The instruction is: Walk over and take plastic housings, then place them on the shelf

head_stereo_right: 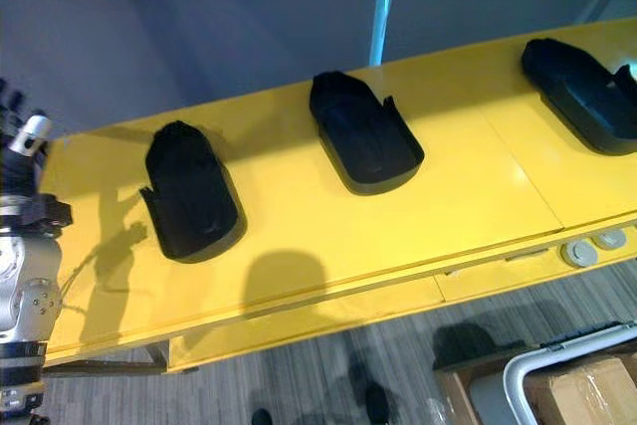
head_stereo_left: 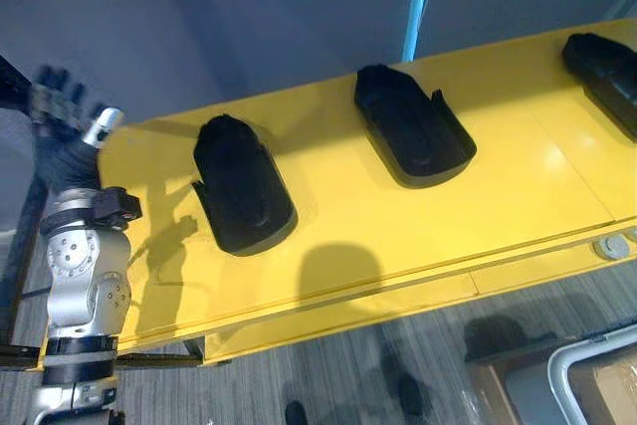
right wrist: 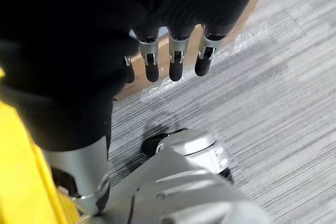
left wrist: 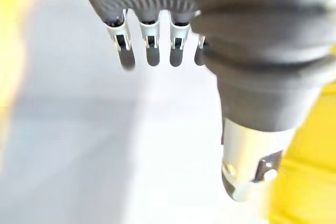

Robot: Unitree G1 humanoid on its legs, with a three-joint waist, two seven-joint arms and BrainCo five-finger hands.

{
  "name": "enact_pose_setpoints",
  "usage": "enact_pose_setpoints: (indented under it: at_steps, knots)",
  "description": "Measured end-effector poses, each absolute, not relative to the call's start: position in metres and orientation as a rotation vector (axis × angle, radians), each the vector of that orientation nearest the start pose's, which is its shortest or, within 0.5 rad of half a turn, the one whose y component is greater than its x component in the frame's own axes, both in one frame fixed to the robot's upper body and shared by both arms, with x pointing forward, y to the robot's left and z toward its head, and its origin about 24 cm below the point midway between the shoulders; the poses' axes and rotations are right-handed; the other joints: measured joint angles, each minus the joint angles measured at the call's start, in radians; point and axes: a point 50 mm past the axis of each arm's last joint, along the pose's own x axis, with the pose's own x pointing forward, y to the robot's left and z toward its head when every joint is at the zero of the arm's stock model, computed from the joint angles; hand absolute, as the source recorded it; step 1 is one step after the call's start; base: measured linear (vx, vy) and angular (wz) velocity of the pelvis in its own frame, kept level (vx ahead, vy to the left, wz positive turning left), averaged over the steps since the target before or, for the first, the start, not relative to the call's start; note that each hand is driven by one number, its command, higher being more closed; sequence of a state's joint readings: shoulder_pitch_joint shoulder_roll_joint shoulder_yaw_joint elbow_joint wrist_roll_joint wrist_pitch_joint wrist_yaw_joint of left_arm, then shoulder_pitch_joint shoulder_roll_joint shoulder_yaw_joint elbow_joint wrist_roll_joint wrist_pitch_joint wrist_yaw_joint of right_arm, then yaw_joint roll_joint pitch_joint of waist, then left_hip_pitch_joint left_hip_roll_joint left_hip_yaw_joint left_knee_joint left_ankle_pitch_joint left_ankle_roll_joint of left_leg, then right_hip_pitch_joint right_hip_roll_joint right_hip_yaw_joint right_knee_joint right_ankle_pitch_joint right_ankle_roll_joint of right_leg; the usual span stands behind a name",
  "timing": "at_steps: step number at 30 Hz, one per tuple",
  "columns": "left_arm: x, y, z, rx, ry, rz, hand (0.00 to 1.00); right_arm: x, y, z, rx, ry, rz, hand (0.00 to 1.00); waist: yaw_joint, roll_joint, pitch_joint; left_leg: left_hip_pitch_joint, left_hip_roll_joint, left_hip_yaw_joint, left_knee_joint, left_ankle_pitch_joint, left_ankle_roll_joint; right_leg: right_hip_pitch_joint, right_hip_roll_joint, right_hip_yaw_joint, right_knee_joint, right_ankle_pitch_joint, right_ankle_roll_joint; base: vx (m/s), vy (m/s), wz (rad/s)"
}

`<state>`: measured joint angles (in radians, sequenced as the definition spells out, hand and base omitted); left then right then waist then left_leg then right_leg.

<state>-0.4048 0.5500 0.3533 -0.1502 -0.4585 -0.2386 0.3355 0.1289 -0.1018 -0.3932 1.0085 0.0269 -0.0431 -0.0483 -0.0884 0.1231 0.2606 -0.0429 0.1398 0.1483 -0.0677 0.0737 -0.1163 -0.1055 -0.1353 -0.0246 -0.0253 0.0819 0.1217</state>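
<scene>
The left hand [head_stereo_left: 60,118] is hovering at the yellow desk's [head_stereo_left: 398,236] end, fingers spread wide, near the leftmost plastic housing [head_stereo_left: 242,184]; the right hand [right wrist: 176,59] is hanging loosely open over carpet [right wrist: 278,103].

The rightmost housing [head_stereo_left: 602,72] is cut off by the right edge. The left hand [head_stereo_left: 62,121] is blurred beside the yellow shelf's [head_stereo_left: 398,236] left end, and a cardboard box [head_stereo_right: 592,390] runs off the lower right corner.

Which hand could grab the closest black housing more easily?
Left, probably. The left hand is raised and open by the left end of the yellow surface, near the leftmost black housing. The right hand hangs open, low over the grey floor, away from the housings.
</scene>
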Motion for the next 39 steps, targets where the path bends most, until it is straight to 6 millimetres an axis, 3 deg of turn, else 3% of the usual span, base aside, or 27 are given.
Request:
enact_pose_setpoints:
  at_steps: [2, 3, 5, 8, 9, 11, 13, 16, 19, 23, 27, 34, 39]
  knots:
    - [0.240, 0.281, 0.253, 0.029, -0.964, 0.549, 0.00, 0.062, -0.246, -0.156, 0.105, 1.087, -0.539, 0.00, 0.008, 0.009, -0.038, 0.011, 0.001, -0.017, 0.000, -0.003, -0.003, 0.019, 0.000, -0.017, 0.007, -0.014, -0.002, 0.00, 0.007, 0.21]
    - [0.234, 0.277, 0.246, 0.085, -0.962, 0.598, 1.00, 0.056, -0.247, -0.158, 0.114, 1.101, -0.551, 0.00, 0.017, 0.009, -0.054, 0.023, 0.003, -0.018, 0.000, -0.007, -0.004, 0.029, 0.000, -0.018, 0.013, -0.022, -0.001, 0.00, 0.011, 0.16]
    - [0.217, 0.266, 0.222, 0.217, -0.915, 0.707, 1.00, 0.045, -0.248, -0.160, 0.137, 1.130, -0.583, 0.00, 0.036, 0.009, -0.099, 0.043, 0.003, -0.018, 0.003, -0.019, -0.005, 0.046, -0.001, -0.017, 0.023, -0.037, 0.005, 0.00, 0.000, 0.00]
    - [0.206, 0.245, 0.193, 0.244, -0.819, 0.661, 1.00, 0.039, -0.245, -0.161, 0.142, 1.149, -0.583, 0.00, 0.046, 0.005, -0.127, 0.062, 0.002, -0.019, 0.003, -0.023, -0.005, 0.065, -0.004, -0.019, 0.035, -0.049, 0.010, 0.00, 0.006, 0.02]
    - [0.202, 0.225, 0.168, 0.215, -0.712, 0.552, 1.00, 0.037, -0.243, -0.162, 0.149, 1.155, -0.584, 0.00, 0.047, 0.001, -0.143, 0.066, 0.000, -0.021, 0.002, -0.023, -0.005, 0.069, -0.005, -0.020, 0.037, -0.053, 0.013, 0.00, 0.013, 0.05]
    - [0.200, 0.210, 0.152, 0.175, -0.637, 0.474, 1.00, 0.035, -0.242, -0.162, 0.151, 1.158, -0.584, 0.00, 0.047, -0.001, -0.150, 0.065, 0.000, -0.022, 0.001, -0.024, -0.004, 0.069, -0.006, -0.020, 0.037, -0.054, 0.014, 0.00, 0.007, 0.02]
    - [0.200, 0.177, 0.127, 0.048, -0.513, 0.312, 1.00, 0.031, -0.241, -0.163, 0.151, 1.167, -0.583, 0.00, 0.046, -0.006, -0.153, 0.065, 0.000, -0.024, 0.001, -0.023, -0.004, 0.069, -0.005, -0.021, 0.039, -0.054, 0.015, 0.00, 0.000, 0.00]
    - [0.205, 0.148, 0.106, -0.040, -0.405, 0.159, 1.00, 0.029, -0.240, -0.163, 0.144, 1.172, -0.576, 0.00, 0.043, -0.009, -0.152, 0.053, 0.003, -0.019, -0.002, -0.022, -0.002, 0.051, -0.004, -0.019, 0.048, -0.055, 0.016, -0.01, 0.001, -0.02]
    - [0.209, 0.134, 0.094, -0.068, -0.348, 0.074, 1.00, 0.036, -0.239, -0.162, 0.115, 1.156, -0.537, 0.00, 0.037, -0.020, -0.150, 0.016, 0.008, -0.006, -0.004, -0.020, 0.000, 0.004, 0.001, -0.013, 0.056, -0.053, 0.017, -0.01, -0.002, -0.09]
    - [0.221, 0.121, 0.087, -0.099, -0.312, 0.005, 1.00, 0.045, -0.231, -0.161, 0.097, 1.134, -0.482, 0.00, 0.034, -0.053, -0.146, -0.010, 0.022, 0.031, -0.007, -0.018, -0.002, -0.046, 0.014, 0.009, 0.068, -0.045, 0.010, 0.04, -0.006, -0.18]
    - [0.239, 0.106, 0.095, -0.133, -0.335, -0.062, 1.00, 0.056, -0.226, -0.159, 0.087, 1.097, -0.448, 0.00, 0.029, -0.082, -0.134, -0.046, 0.023, 0.063, -0.009, -0.021, -0.007, -0.101, 0.018, 0.041, 0.068, -0.039, 0.003, 0.06, 0.011, -0.21]
    - [0.277, 0.096, 0.112, -0.142, -0.365, -0.073, 1.00, 0.074, -0.224, -0.156, 0.089, 1.050, -0.442, 0.00, 0.011, -0.092, -0.117, -0.070, 0.034, 0.130, 0.000, -0.023, -0.012, -0.146, 0.034, 0.079, 0.065, -0.036, 0.000, 0.08, 0.008, -0.15]
    - [0.287, 0.096, 0.123, -0.149, -0.396, -0.048, 1.00, 0.084, -0.222, -0.155, 0.095, 1.029, -0.446, 0.00, 0.005, -0.094, -0.089, -0.078, 0.039, 0.138, 0.004, -0.027, -0.015, -0.156, 0.042, 0.092, 0.065, -0.035, -0.002, -0.01, -0.014, -0.07]
